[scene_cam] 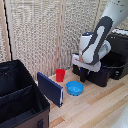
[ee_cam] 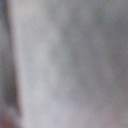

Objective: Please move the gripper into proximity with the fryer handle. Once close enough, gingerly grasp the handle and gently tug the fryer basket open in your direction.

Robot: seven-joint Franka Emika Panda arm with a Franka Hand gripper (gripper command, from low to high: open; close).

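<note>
In the exterior view the white arm reaches down from the upper right. My gripper [scene_cam: 82,76] hangs with its dark fingers at the left end of the fryer basket [scene_cam: 100,76], a low black drawer section that sticks out leftward from the boxy black air fryer [scene_cam: 119,52]. The fryer handle is hidden behind the hand. I cannot tell whether the fingers are closed on it. The wrist view is only a blurred pale grey surface and shows no object.
A red cup [scene_cam: 60,75] and a blue bowl [scene_cam: 75,88] stand on the wooden table [scene_cam: 100,107] just left of the gripper. A large open black fabric case [scene_cam: 17,95] with a separate dark blue panel beside it fills the exterior view's left. Pale curtains hang behind.
</note>
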